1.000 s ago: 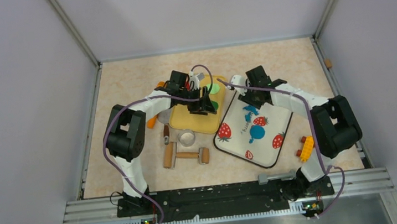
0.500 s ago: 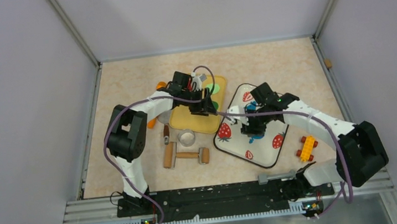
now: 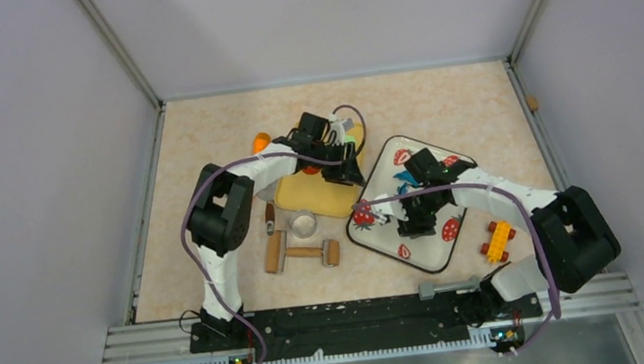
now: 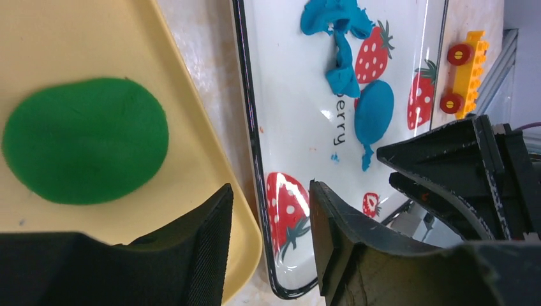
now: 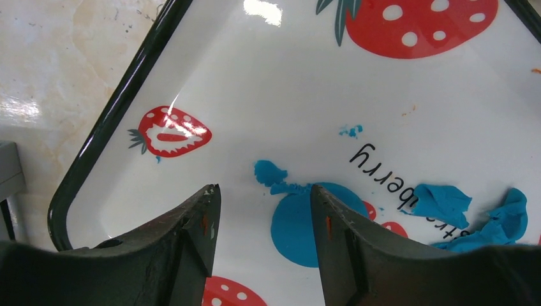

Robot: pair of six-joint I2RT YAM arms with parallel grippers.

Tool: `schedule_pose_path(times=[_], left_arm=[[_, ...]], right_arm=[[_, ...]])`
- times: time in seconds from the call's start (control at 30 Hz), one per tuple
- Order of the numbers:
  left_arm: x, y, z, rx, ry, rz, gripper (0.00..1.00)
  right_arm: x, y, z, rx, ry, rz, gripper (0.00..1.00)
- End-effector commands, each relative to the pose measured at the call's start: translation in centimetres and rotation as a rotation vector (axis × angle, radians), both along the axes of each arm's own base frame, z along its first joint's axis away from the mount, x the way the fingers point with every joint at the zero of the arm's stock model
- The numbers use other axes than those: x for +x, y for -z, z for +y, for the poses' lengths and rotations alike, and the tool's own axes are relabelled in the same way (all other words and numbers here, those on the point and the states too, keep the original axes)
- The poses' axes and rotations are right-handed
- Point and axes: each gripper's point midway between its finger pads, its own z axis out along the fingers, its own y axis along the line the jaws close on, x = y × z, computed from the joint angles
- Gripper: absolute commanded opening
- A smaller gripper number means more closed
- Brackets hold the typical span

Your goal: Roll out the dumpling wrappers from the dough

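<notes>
The left gripper (image 4: 269, 194) fills the bottom edge, its two dark fingers (image 4: 204, 248) parted with nothing between them. Through the gap shows the black rim of a strawberry tray (image 4: 245, 121) and, just beside it, the corner of a yellow board (image 4: 191, 127). A green disc (image 4: 86, 150) lies flat on the board. On the tray, ragged dough (image 4: 338, 19) trails down to a round wrapper (image 4: 374, 115). The right arm (image 4: 472, 166) hangs black over the tray's far side. Beyond it lies a yellow brick (image 4: 466, 70).
</notes>
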Motion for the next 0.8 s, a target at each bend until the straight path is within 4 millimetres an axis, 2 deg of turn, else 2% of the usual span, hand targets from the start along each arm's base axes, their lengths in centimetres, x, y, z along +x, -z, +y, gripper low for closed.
schedule_pose_path(times=[0.0,0.3,0.53,0.77], left_arm=[[1.3,-0.8,-1.7,-0.009,0.036,-0.078,0.52],[2.7,-0.4,-3.3,0.002,0.068,-0.122,0.53],[2.4,-0.2,-3.6,-0.004,0.067,-0.107,0.53],[2.5,0.1,-3.6,-0.004,0.058,-0.097,0.53]], right_arm=[[0.4,0.6,0.7,0.02,-0.091,-0.059,0.56],[0.4,1.7,0.8,-0.002,-0.13,-0.049,0.58],[-1.3,2.8,0.2,-0.04,-0.164,0.028,0.59],[-3.7,3.5,-1.3,-0.095,-0.182,0.11,0.57]])
